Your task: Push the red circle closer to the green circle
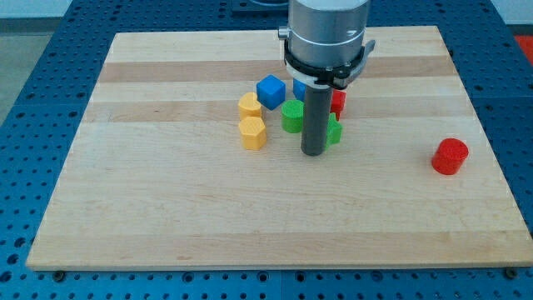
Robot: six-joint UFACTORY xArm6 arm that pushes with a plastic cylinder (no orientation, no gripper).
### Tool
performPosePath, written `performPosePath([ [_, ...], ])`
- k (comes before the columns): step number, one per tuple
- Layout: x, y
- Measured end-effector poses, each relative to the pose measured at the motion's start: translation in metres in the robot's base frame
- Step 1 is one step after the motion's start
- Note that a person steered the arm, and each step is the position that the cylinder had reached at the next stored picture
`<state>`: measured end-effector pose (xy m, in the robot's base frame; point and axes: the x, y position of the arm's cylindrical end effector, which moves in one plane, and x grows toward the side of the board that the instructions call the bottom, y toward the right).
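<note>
The red circle (450, 156) stands alone near the board's right edge. A green block (292, 117) sits near the board's middle, and a second green block (334, 131) shows partly behind my rod; the first one is the circle. My tip (313, 152) rests on the board just below and between the two green blocks, far to the left of the red circle. A red block (338, 101) is mostly hidden behind the rod.
Two yellow blocks (249, 105) (253, 132) lie left of the green ones. A blue cube (270, 91) sits above them, and another blue block (299, 87) peeks out behind the rod. The wooden board (166, 208) ends at a blue pegboard surround.
</note>
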<state>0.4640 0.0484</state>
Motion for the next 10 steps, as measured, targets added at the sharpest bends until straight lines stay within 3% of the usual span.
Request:
performPosePath([
  [4, 0.007, 0.002],
  [6, 0.055, 0.022],
  [7, 0.083, 0.07],
  [10, 0.065, 0.202],
])
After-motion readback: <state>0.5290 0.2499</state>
